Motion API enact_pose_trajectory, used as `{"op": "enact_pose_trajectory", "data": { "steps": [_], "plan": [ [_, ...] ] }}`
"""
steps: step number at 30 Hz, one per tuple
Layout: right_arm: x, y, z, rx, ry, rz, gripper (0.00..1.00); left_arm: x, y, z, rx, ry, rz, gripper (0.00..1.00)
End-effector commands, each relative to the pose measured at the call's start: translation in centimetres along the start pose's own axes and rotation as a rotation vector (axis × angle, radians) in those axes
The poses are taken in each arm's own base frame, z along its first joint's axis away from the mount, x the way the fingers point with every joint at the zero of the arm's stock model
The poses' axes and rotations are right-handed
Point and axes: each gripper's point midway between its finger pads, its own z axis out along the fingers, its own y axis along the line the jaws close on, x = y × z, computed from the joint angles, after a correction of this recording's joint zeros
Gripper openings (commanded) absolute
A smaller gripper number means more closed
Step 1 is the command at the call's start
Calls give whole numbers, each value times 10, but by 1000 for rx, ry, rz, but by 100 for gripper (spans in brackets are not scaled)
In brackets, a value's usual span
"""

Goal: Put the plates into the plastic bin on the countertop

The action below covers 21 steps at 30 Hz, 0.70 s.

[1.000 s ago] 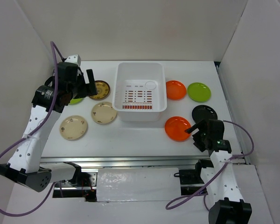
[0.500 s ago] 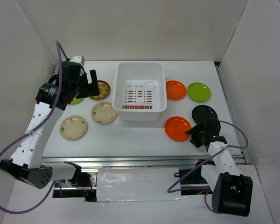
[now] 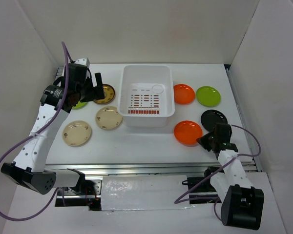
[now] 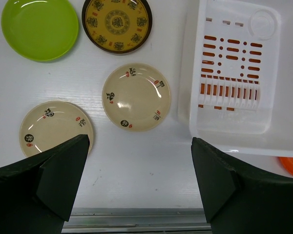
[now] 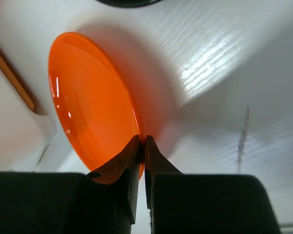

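The right gripper point(image 5: 142, 142) is pinching the near orange plate point(image 5: 88, 102) by its rim, on the countertop point(image 3: 136, 141) just right of the white plastic bin point(image 3: 123, 97). The left gripper point(image 4: 139, 141) is hovering wide open above a cream plate point(image 4: 136, 96).

setting: robot lab test cell
enclosure: plain white panels point(image 3: 136, 29) on far, left and right sides
bench: white countertop point(image 3: 136, 141), metal rail point(image 3: 136, 168) along near edge

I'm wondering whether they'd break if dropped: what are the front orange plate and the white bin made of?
The front orange plate is probably plastic or melamine: glossy, with sharp highlights and a thin, even rim. The bin looks like moulded plastic, with smooth, slightly see-through walls and a slotted base.
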Motion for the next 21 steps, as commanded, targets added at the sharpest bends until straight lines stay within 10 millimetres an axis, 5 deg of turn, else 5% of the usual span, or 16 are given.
{"op": "enact_pose_trajectory", "data": {
  "steps": [1, 9, 12, 15, 18, 21],
  "plan": [
    [-26, 8, -20, 33, -109, -3, 0, -19, -1, -7, -6, -60, 5, 99],
    [-84, 39, -79, 97, -316, 23, 0, -25, 3, 0, -60, -45, -10, 99],
    [-114, 69, -111, 54, -431, 8, 0, -31, 7, 0, -93, -50, -33, 99],
    [-148, 118, -150, -40, -542, -4, 0, -35, 11, 2, -108, -44, -60, 99],
    [-160, 172, -166, -127, -551, -74, 0, -32, 12, 6, -93, -20, -77, 99],
    [-150, 238, -165, -229, -478, -182, 0, -28, 16, 8, -89, -11, -91, 99]
  ]
}}
